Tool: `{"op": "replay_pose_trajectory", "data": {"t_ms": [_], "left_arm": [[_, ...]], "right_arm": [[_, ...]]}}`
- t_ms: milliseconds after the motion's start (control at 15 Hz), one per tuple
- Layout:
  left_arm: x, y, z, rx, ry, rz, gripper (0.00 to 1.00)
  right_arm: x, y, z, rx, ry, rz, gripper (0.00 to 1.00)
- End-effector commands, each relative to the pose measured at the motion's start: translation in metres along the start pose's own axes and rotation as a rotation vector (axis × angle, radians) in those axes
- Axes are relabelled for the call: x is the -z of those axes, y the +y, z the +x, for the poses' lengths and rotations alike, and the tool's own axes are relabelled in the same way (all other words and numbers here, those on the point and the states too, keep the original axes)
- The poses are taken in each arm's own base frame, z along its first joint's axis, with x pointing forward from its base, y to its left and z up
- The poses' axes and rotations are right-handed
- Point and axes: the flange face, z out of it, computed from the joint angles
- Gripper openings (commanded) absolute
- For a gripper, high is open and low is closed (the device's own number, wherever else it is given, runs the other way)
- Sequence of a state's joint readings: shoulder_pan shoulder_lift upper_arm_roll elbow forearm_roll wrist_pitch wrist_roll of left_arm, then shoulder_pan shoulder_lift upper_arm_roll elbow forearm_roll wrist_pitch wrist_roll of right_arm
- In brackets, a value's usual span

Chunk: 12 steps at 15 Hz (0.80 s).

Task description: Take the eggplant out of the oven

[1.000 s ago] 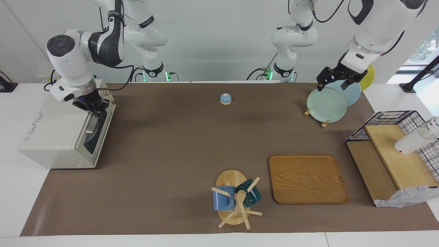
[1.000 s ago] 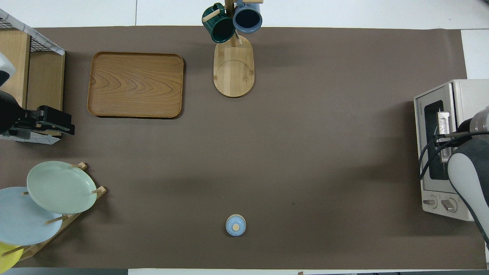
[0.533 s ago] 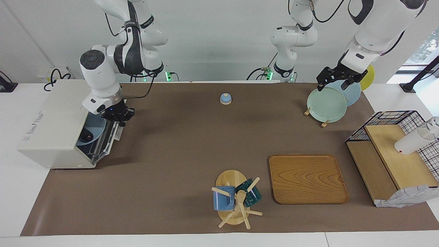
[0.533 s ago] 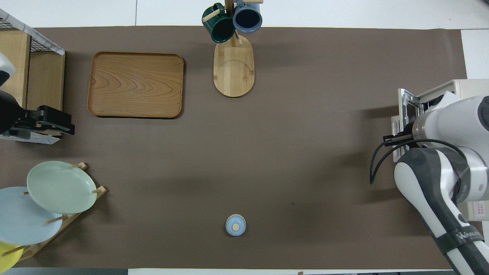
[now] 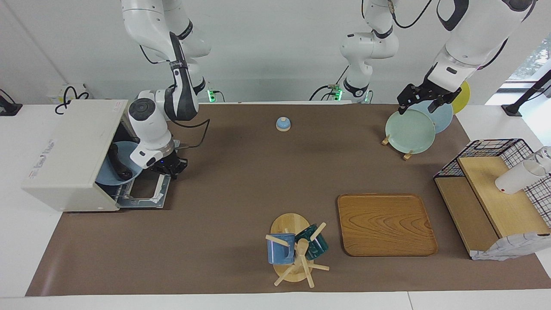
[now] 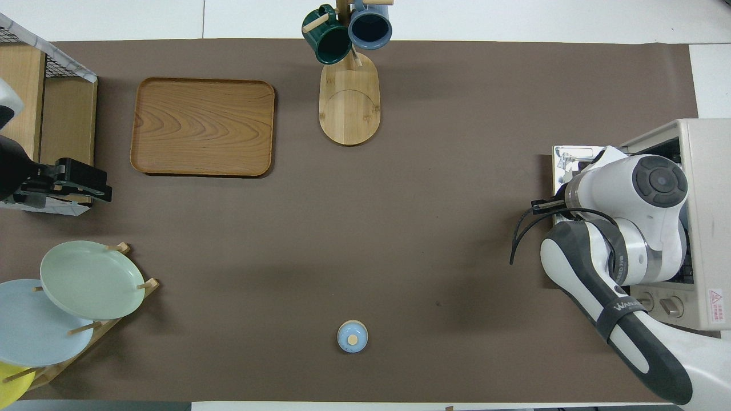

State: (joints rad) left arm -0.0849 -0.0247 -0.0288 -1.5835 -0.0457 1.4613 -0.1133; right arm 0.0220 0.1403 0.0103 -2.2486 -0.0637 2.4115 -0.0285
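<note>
The cream-white oven (image 5: 69,146) stands at the right arm's end of the table, also in the overhead view (image 6: 708,171). Its door (image 5: 142,193) lies folded down flat in front of it. Inside, the dark eggplant (image 5: 118,161) lies on a blue plate (image 5: 107,175). My right gripper (image 5: 171,167) is low at the door's outer edge, shut on the door's handle. In the overhead view the right arm's wrist hides the gripper and the oven's inside. My left gripper (image 5: 424,102) waits, open and empty, over the plate rack.
A small blue bell (image 5: 283,124) sits near the robots. A plate rack (image 5: 410,131), a wooden tray (image 5: 386,224), a mug stand with two mugs (image 5: 297,252) and a wire basket with wooden shelves (image 5: 495,189) fill the left arm's half.
My right gripper swung the oven door down from shut to fully open, moving out and down with the handle. The plate and eggplant inside came into sight. The left arm has not moved.
</note>
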Motion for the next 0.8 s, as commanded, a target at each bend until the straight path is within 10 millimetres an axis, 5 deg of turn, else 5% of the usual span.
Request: {"op": "replay_pose_trajectory", "data": {"t_ms": [0,200,333,467,600,733], "left_arm": [[0.002,-0.004,-0.004,-0.001,0.017,0.018,1.00],[0.002,-0.004,-0.004,-0.002,0.017,0.018,1.00],[0.002,-0.004,-0.004,-0.002,0.017,0.018,1.00],[0.002,-0.004,-0.004,-0.002,0.017,0.018,1.00],[0.002,-0.004,-0.004,-0.002,0.017,0.018,1.00],[0.002,-0.004,-0.004,-0.002,0.017,0.018,1.00]], "right_arm": [[0.010,-0.007,0.003,-0.036,0.021,0.002,0.00],[0.022,-0.035,0.011,-0.021,0.020,0.003,0.00],[0.048,-0.033,0.014,-0.027,-0.029,-0.002,0.00],[0.093,-0.020,0.014,-0.059,-0.089,-0.012,0.31],[0.116,-0.013,0.005,-0.061,-0.135,-0.038,0.38],[0.111,0.028,-0.002,-0.098,-0.144,-0.063,0.42]]}}
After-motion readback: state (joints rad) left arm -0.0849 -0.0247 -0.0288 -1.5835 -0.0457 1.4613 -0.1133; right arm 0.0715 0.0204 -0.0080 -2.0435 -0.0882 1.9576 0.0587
